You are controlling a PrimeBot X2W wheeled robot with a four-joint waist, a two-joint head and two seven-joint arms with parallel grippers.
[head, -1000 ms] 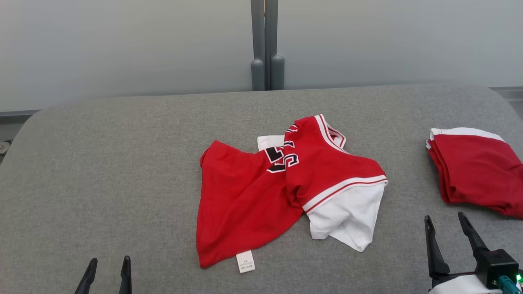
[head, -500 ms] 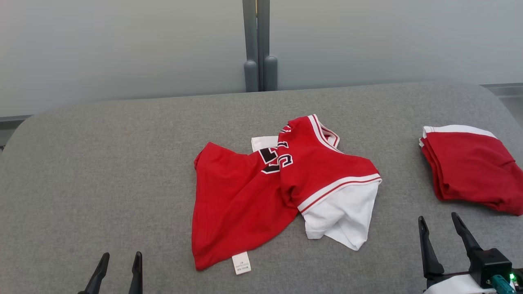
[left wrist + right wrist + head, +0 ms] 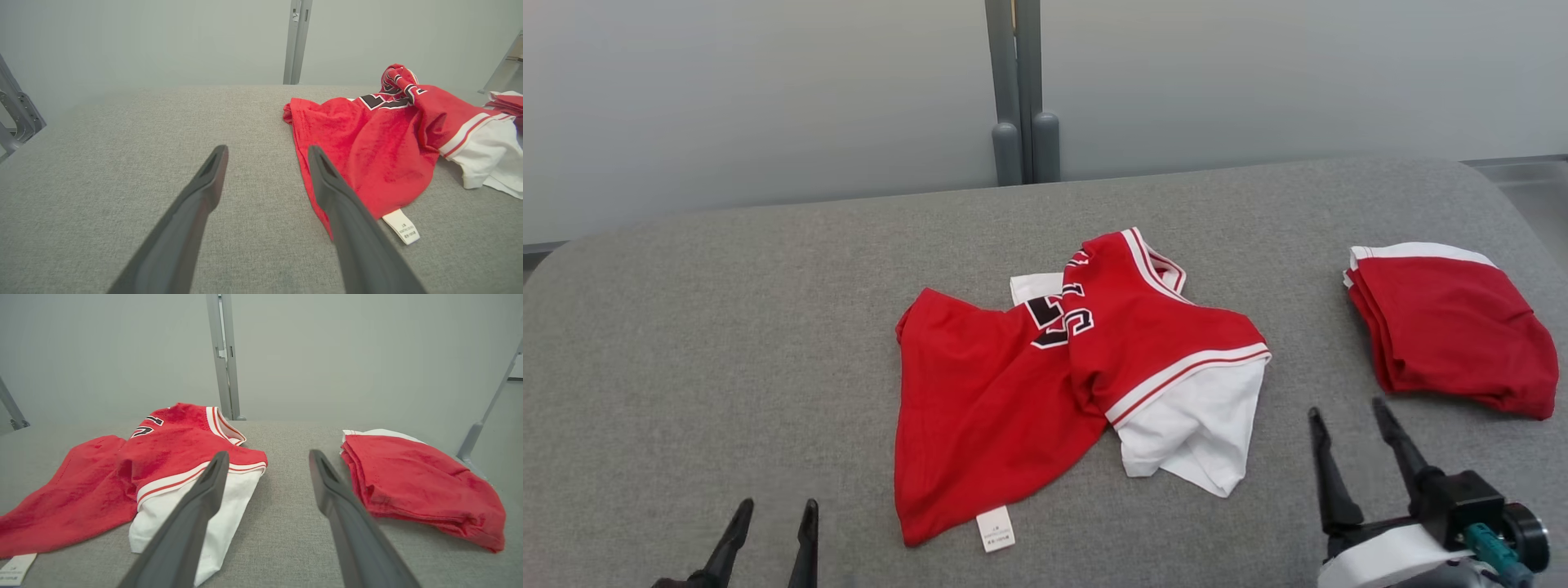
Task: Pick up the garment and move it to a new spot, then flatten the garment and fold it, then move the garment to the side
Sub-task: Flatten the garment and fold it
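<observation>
Red cloth with white trim, the garment [image 3: 1045, 384] lies crumpled near the middle of the grey table [image 3: 686, 343]. Its plain red body spreads toward the robot's left. A fold bearing dark, white-edged lettering crosses the middle. A white sleeve under a red-and-white striped band points toward the near right. A small white care label [image 3: 996, 528] sticks out from the near hem and lies flat on the table.

The left end effector [image 3: 777, 508] sits at the near left, close to the garment's near-left edge but apart from it. Its two dark fingers are spread with nothing between them. The right end effector [image 3: 1346, 408] sits at the near right, fingers likewise spread and empty. It points up the table into the gap between the white sleeve and a folded red pile [image 3: 1445, 327].

That pile has a white edge along its far side and rests at the table's right end, well apart from the garment. Beyond the table's far edge a grey post [image 3: 1015, 90] stands against a pale wall.
</observation>
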